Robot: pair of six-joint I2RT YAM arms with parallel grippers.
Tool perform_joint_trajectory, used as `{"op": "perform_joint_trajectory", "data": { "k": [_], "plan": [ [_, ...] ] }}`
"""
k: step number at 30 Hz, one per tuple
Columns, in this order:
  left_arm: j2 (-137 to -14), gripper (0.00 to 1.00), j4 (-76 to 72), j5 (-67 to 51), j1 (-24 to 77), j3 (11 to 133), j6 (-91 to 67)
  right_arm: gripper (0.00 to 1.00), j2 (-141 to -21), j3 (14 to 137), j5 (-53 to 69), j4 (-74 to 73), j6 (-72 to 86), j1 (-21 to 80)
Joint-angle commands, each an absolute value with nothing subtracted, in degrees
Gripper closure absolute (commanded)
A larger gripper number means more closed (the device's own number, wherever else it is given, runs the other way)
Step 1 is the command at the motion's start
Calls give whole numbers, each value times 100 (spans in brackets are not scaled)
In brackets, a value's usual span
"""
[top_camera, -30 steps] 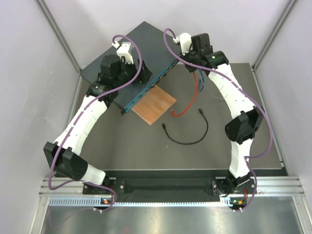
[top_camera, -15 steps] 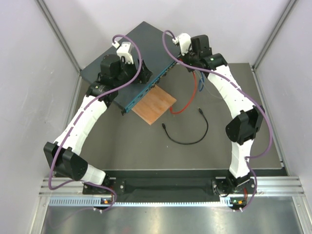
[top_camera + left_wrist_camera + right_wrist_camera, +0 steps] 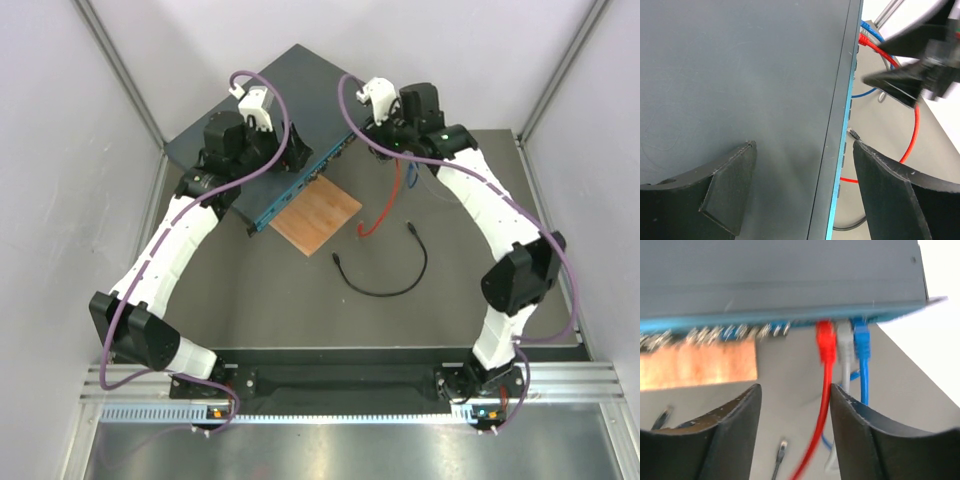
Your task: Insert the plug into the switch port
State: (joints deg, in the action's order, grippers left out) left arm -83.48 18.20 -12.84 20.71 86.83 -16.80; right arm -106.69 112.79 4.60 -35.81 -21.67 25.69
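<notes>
the switch (image 3: 262,125) lies at the far left of the table (image 3: 300,310), set at an angle, its teal front edge facing the wooden board (image 3: 317,217) that touches it.

top external view: the left gripper (image 3: 290,150) sits over the switch's front edge. the right gripper (image 3: 375,135) is just off the right end of that edge. a red cable (image 3: 385,205) runs down from there. a black cable (image 3: 400,280) lies loose on the table, both ends free.

right wrist view only: the red plug (image 3: 826,342) sits in a socket at the right end of the row, with a white plug (image 3: 844,347) and a blue plug (image 3: 861,340) beside it. the right gripper (image 3: 795,390) has its jaws apart and the red cable between them; the image is blurred.

left wrist view only: the left gripper (image 3: 805,150) has its jaws apart, one finger (image 3: 730,185) over the top panel, the other (image 3: 890,195) beyond the front edge. contact with the switch cannot be told.
</notes>
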Motion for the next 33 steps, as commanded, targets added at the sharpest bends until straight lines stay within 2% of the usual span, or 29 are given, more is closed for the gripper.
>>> {"op": "perform_joint_trajectory", "data": {
  "k": [1, 5, 7, 12, 17, 19, 23, 33],
  "plan": [
    [-8262, 16, 2065, -1336, 1995, 8710, -1583, 43, -9590, 10865, 1080, -3357, -2083, 2576],
    [-8209, 16, 2057, -1555, 1986, 8728, -1372, 31, -8685, 10144, 1712, -3656, -1802, 2260],
    [-8226, 16, 2048, -1756, 1986, 8736, -1223, 28, -8369, 9652, 2168, -3709, -1600, 1944],
    [-8191, 17, 1899, -2065, 1986, 8728, -1046, 32, -7349, 8258, 2540, -3990, -1511, 1162],
    [-8209, 17, 1696, -2214, 1986, 8763, -1011, 39, -6803, 6658, 1540, -3745, -1863, 941],
    [-8226, 17, 1609, -2259, 1995, 8789, -1037, 42, -6960, 6295, 1058, -3368, -1951, 940],
    [-8306, 18, 1608, -2320, 1995, 8868, -1177, 56, -7750, 6021, 502, -2989, -1986, 967],
    [-8209, 18, 1617, -2206, 1986, 8824, -1230, 56, -9219, 6134, 255, -2250, -1802, 1239]
  ]
}}
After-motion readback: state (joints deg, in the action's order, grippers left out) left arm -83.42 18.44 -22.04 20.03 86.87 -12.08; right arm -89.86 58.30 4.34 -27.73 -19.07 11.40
